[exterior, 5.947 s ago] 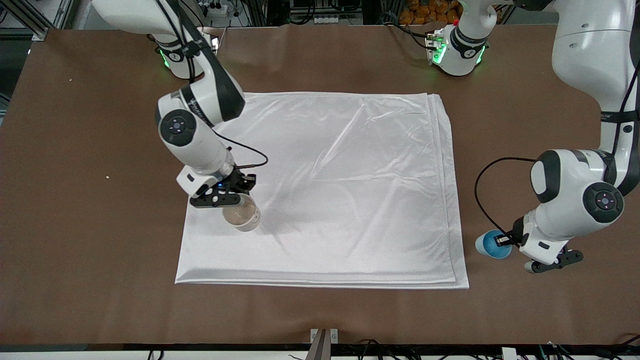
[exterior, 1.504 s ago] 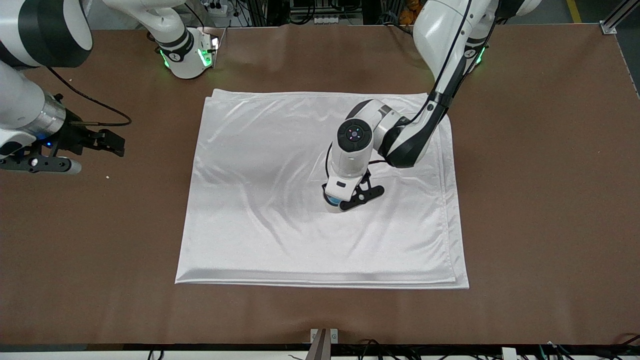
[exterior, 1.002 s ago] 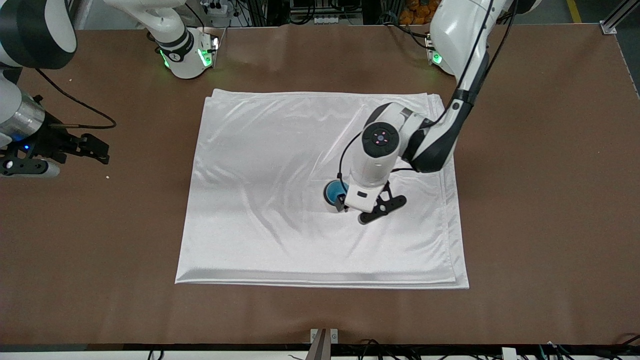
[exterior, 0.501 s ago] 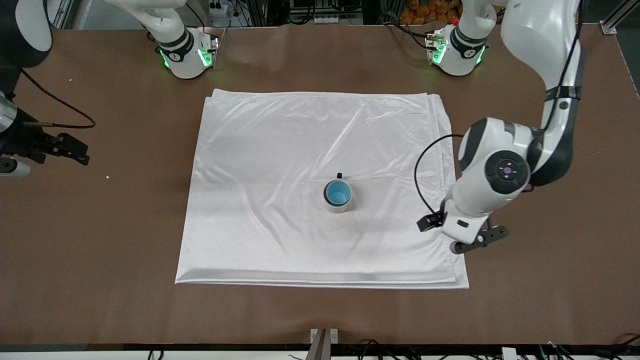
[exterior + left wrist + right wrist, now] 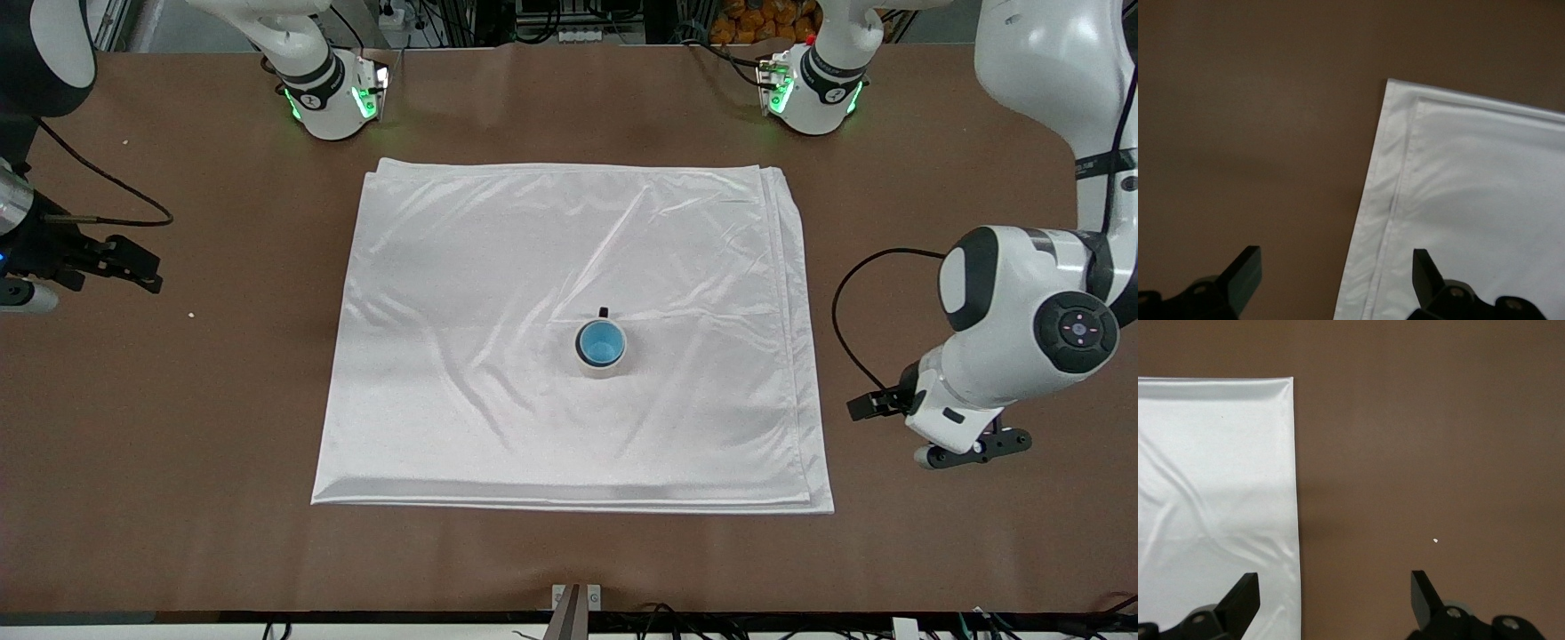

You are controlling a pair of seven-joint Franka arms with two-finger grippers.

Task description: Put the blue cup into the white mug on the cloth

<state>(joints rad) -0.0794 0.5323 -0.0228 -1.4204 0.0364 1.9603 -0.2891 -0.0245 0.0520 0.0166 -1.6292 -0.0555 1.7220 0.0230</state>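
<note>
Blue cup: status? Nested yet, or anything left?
Looks done: the blue cup sits inside the white mug, upright on the cloth. Nothing in hand: left gripper is open over bare table by the cloth's edge, right gripper open over the table at its own end. Nothing visibly left.

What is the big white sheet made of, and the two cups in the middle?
The cloth looks like satiny fabric: shiny, softly wrinkled, folded in layers. The white mug seems glazed ceramic, though little of it shows. The blue cup inside it looks smooth, maybe plastic; hard to tell.
</note>
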